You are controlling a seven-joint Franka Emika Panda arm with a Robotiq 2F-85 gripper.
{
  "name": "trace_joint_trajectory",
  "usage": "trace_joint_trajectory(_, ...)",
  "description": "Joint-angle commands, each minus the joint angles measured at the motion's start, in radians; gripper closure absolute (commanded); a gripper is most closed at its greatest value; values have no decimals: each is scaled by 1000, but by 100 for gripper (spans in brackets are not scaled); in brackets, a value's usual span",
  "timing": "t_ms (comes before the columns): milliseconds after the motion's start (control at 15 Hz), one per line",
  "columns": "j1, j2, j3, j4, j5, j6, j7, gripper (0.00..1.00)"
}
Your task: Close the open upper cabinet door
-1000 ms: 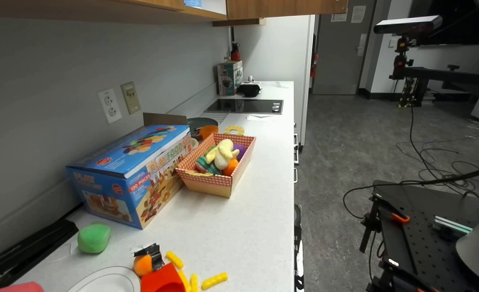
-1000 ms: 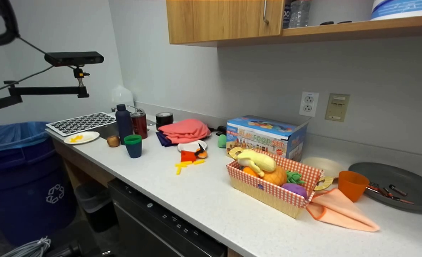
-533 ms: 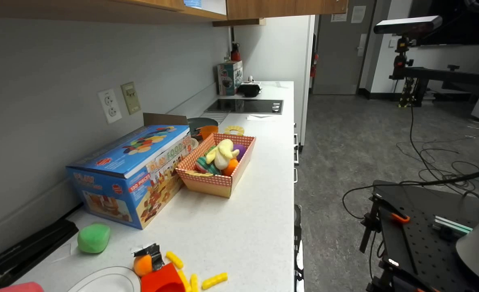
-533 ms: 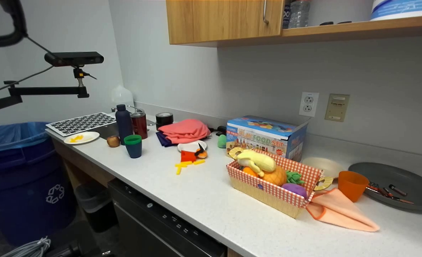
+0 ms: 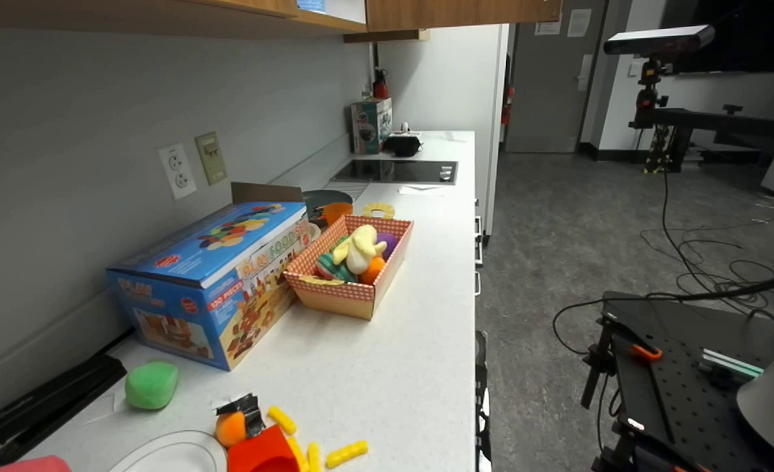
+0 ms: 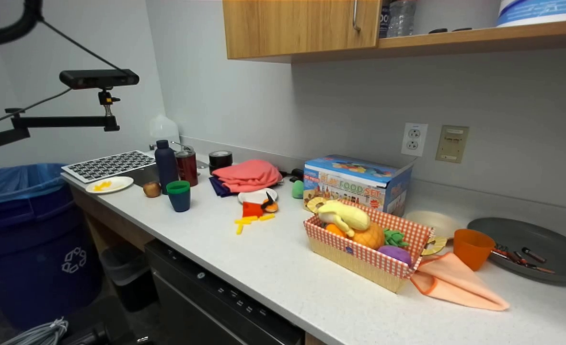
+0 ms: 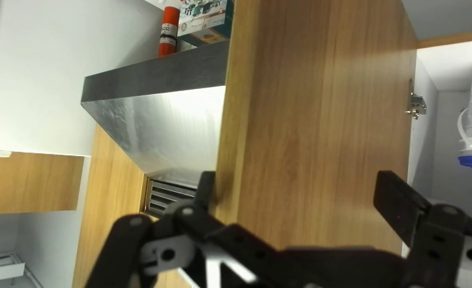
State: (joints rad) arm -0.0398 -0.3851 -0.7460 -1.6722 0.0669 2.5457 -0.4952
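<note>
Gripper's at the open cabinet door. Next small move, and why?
I'd likely nudge the open gripper sideways toward the cabinet, so one finger starts the door swinging in. In the wrist view, the door stands swung out, and that finger sits by its free edge, opposite the hinge. Whether it touches, I can't tell.

Worktop [image 6: 259,258] under a wooden cabinet [image 6: 292,28]
A checked basket [image 6: 354,262] of toy fruit [image 6: 368,235] stands in front of a blue box [image 6: 354,184]; near them are an orange cup [image 6: 473,249], a peach cloth [image 6: 460,282] and a dark plate [image 6: 561,254].
</note>
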Motion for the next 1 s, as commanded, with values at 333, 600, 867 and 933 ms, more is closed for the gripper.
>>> trace_joint_trajectory(333, 128, 14, -93, 76, 151, -44, -175, 0)
trace_joint_trajectory(600, 94, 57, -106, 93, 130, -15, -170, 0)
trace_joint_trajectory(867, 77, 87, -128, 113, 130, -8, -165, 0)
trace_joint_trajectory(933, 75, 93, -133, 117, 132, -8, -165, 0)
